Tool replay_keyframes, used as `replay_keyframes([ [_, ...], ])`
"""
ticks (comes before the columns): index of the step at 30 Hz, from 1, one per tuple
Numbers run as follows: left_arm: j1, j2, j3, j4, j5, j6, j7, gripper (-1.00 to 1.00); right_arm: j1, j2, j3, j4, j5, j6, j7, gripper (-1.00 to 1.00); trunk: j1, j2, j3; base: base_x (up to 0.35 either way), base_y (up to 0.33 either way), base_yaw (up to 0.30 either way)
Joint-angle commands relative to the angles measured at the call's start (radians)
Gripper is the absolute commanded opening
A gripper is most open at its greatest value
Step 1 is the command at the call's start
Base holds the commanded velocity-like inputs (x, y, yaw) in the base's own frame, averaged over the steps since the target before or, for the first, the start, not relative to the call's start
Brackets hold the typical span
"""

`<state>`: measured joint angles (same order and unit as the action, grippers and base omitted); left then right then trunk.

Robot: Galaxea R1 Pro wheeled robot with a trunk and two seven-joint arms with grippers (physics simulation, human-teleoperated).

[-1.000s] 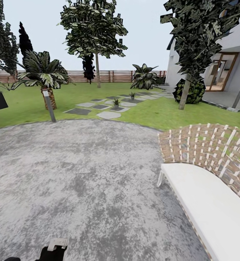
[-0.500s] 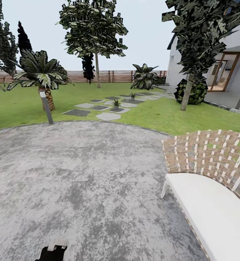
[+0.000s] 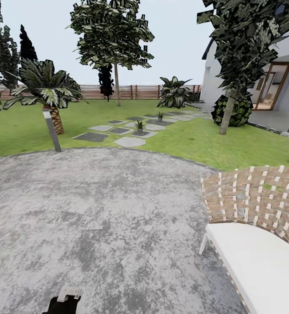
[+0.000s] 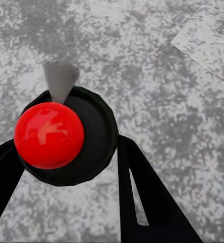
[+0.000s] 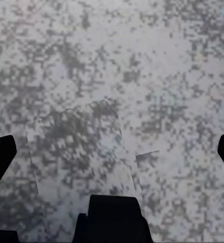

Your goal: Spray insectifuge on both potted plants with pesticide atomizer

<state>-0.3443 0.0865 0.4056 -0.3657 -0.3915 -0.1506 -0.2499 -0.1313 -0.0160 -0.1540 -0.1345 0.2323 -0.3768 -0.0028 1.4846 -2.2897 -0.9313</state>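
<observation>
The pesticide atomizer [image 4: 66, 136] sits between my left gripper's [image 4: 66, 149] black fingers, showing a red dome, a dark round body and a grey cone nozzle. A whitish and black part of my left arm pokes up at the head view's bottom edge, over the grey patio [image 3: 100, 209]. Far ahead, two small potted plants [image 3: 139, 125] [image 3: 160, 115] stand among the stepping stones [image 3: 130, 141] on the lawn. My right gripper [image 5: 114, 147] hangs open above the paving, its fingers far apart with nothing between them.
A bench with a woven back and white seat [image 3: 257, 261] stands close on the right. A lamp post [image 3: 51, 130] and a palm [image 3: 48, 89] rise at the patio's far left edge. Beyond are a tree trunk with a round bush [image 3: 231, 111], the house [image 3: 279, 83] and a slatted fence [image 3: 131, 91].
The whole head view has shifted: the bench has slid lower and to the right, the lamp post leftward, and a dark object at the left edge has left the picture. The atomizer stays held.
</observation>
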Motion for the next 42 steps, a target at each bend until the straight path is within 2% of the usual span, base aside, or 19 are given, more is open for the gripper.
replay_keyframes([
  [1, -0.001, -0.001, 0.009, 0.001, -0.009, -0.004, -0.006, -1.0, -0.001, 0.0, -0.009, 0.001, 0.011, -0.004, 0.0, 1.0, 0.0, 0.0, -0.001, 0.339, 0.0, 0.0],
  [36, -0.001, -0.001, 0.009, 0.0, -0.009, -0.004, -0.006, -1.0, -0.001, 0.0, -0.007, -0.005, 0.012, -0.006, -0.001, 1.0, 0.0, 0.0, -0.001, 0.339, 0.0, 0.0],
  [40, -0.001, -0.001, 0.009, 0.0, -0.009, -0.004, -0.006, -1.0, -0.001, -0.002, -0.004, -0.059, 0.014, -0.014, -0.001, 1.0, 0.0, 0.0, -0.001, 0.339, 0.0, 0.0],
  [42, -0.001, -0.001, 0.009, 0.001, -0.009, -0.004, -0.006, -1.0, -0.001, -0.002, -0.004, -0.148, 0.014, -0.015, -0.001, 1.0, 0.0, 0.0, -0.001, 0.339, 0.0, 0.0],
])
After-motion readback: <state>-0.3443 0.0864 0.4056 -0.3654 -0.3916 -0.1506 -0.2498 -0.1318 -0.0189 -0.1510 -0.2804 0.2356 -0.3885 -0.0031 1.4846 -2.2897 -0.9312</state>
